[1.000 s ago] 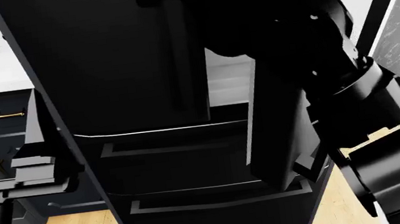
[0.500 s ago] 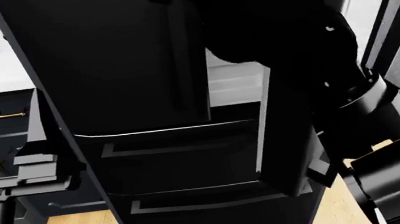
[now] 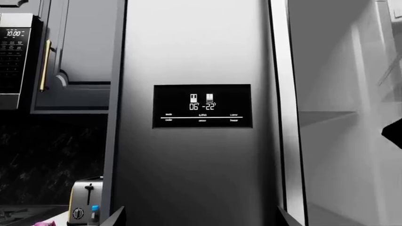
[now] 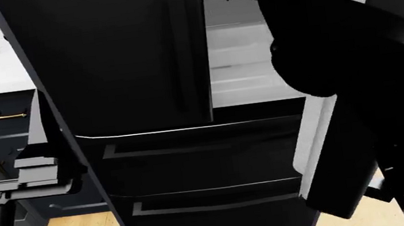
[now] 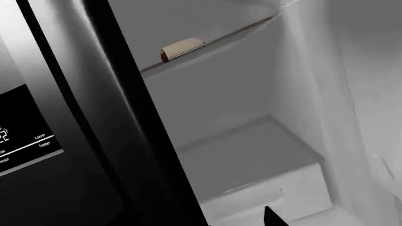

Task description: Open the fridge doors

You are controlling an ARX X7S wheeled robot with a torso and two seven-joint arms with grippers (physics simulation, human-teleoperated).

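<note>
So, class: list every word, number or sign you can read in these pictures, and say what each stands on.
"10:00" on the microwave clock.
"06" and "-22" on the fridge door's display panel.
"freezer" on that panel's small caption row, seen from the right wrist; the other captions are too blurred.
Microwave keypad: unreadable.

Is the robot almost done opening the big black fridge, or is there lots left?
About halfway. The right fridge door is swung out, so the white inside and its shelf show. The right arm is up beside that door; whether it grips it cannot be seen. The left fridge door is shut, and the left arm hangs low, not touching it. That door is left.
</note>
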